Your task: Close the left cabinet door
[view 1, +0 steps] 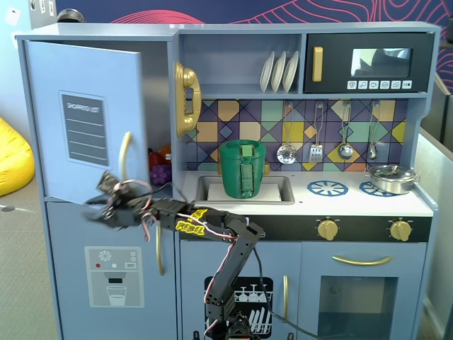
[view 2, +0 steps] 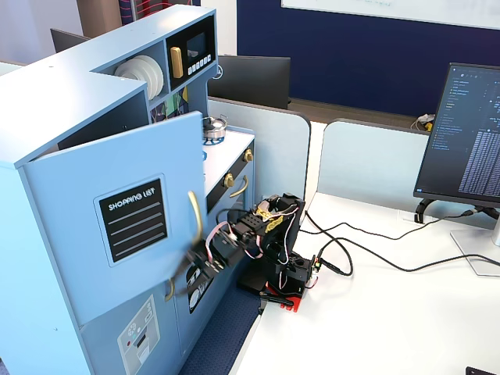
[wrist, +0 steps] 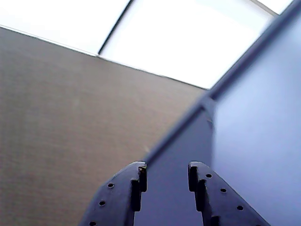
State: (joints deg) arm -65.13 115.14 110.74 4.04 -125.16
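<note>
The left cabinet door (view 1: 85, 78) is light blue with a black "SHOPPING LIST" panel and a curved gold handle (view 1: 125, 157). It stands partly open, swung out from the toy kitchen, and also shows in another fixed view (view 2: 117, 180). My gripper (view 1: 94, 210) is blurred and reaches left, just below the door's lower edge near the handle side; it shows in another fixed view too (view 2: 189, 275). In the wrist view the gripper (wrist: 166, 176) has its jaws apart and empty, with a blue door surface (wrist: 256, 117) close ahead and to the right.
Below the open door is the blue door with the ice-dispenser graphic (view 1: 115, 276). A green pot (view 1: 243, 168) sits in the sink and a black microwave (view 1: 368, 64) is at upper right. The arm's base (view 2: 287, 277), cables (view 2: 367, 250) and a monitor (view 2: 469, 133) stand on the white desk.
</note>
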